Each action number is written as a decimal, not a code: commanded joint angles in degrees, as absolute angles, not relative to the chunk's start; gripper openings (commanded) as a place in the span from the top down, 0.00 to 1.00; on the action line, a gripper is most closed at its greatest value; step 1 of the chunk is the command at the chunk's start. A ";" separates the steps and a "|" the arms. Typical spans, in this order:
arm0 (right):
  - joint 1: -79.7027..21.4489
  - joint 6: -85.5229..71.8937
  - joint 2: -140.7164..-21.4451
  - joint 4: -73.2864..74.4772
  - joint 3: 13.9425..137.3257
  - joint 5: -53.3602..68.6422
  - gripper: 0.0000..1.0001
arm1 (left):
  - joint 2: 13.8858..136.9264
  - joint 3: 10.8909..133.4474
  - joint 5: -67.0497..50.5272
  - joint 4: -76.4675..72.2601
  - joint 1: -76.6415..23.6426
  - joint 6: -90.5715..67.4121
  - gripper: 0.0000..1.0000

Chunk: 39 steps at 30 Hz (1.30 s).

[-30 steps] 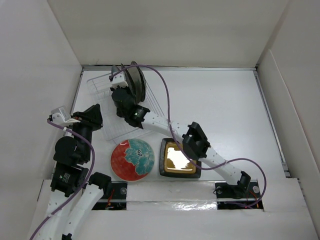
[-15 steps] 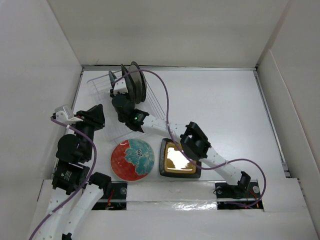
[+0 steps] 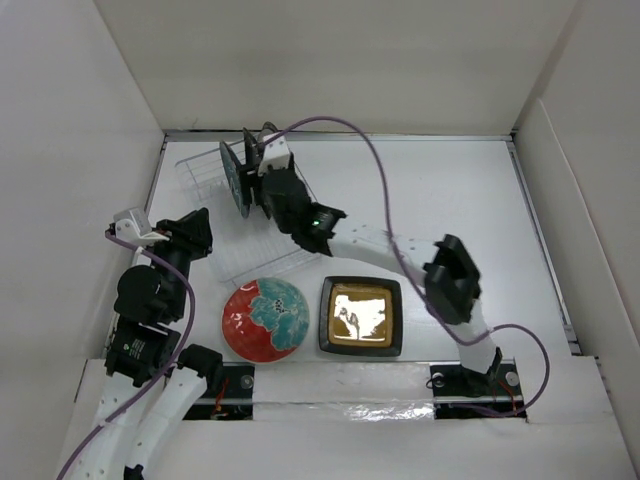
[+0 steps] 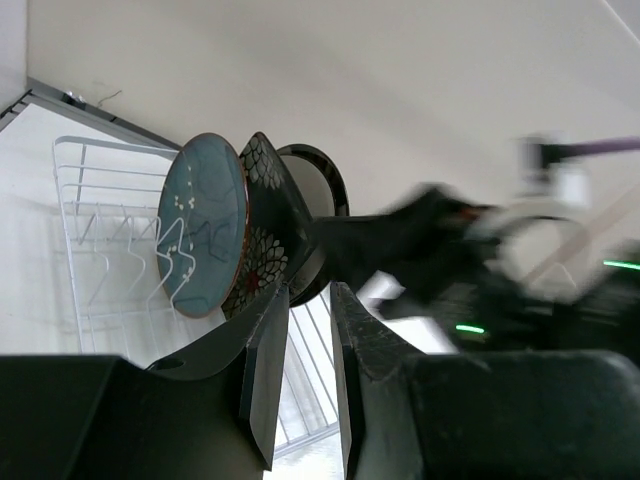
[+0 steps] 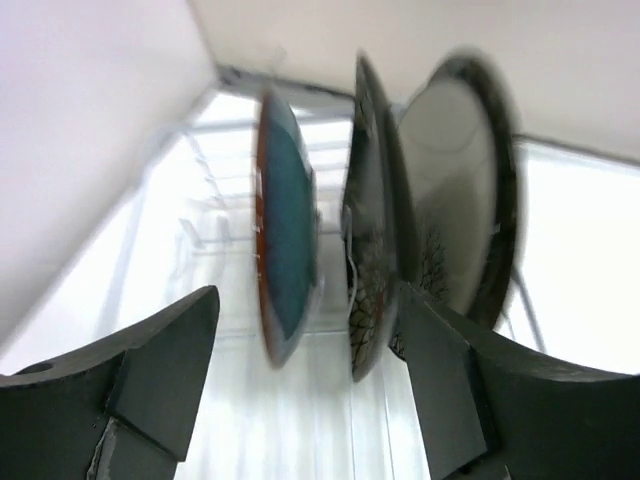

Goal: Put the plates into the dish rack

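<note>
Plates [image 3: 240,180] upright in dish rack [image 4: 90,200]: teal [image 4: 200,225], floral [image 4: 262,230], dark-rimmed cream [image 4: 320,180]; right gripper [image 5: 305,300] wide, left gripper [image 4: 310,295] narrow.

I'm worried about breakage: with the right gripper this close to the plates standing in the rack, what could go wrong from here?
1. The open right gripper sits right at the teal plate, dark floral plate and dark-rimmed cream plate, which stand packed close together in the dish rack. A careless pull-back could tip them like dominoes.
2. The purple cable arcs up from beside those plates and might snag a rim.
</note>
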State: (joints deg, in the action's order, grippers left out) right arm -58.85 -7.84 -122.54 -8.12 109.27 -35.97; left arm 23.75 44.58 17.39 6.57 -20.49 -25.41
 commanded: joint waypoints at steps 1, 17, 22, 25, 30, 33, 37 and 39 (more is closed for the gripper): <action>-58.10 -9.75 -106.82 -16.68 96.16 -30.25 0.30 | 24.08 44.12 16.70 4.57 -20.30 -24.96 0.79; -32.18 -48.06 -52.92 15.55 30.43 -7.60 0.29 | 26.19 44.56 12.40 4.31 -20.30 -24.61 0.76; -31.46 -50.80 -51.06 19.76 24.44 5.62 0.24 | 26.02 44.65 12.57 4.39 -20.30 -24.43 0.76; -32.34 -51.33 -48.88 23.81 23.03 6.41 0.23 | 25.49 44.47 12.57 4.39 -20.30 -24.52 0.75; -30.33 -52.21 -47.54 21.80 16.97 15.20 0.23 | 25.05 44.56 12.30 4.31 -20.30 -24.52 0.75; -30.32 -54.05 -48.86 17.15 13.38 18.97 0.27 | 25.40 44.74 12.66 4.39 -20.30 -24.43 0.75; -30.32 -54.84 -53.77 10.12 10.46 21.44 0.29 | 24.87 44.56 12.65 4.31 -20.30 -24.43 0.75; -30.32 -56.33 -55.01 6.34 9.50 22.76 0.30 | 25.48 44.82 12.92 4.48 -20.30 -24.43 0.75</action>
State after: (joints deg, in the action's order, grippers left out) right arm -30.33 -55.31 -52.01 8.34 13.23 20.84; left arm 25.50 44.58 13.21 6.68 -20.49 -25.32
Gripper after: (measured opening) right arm 0.701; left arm 0.248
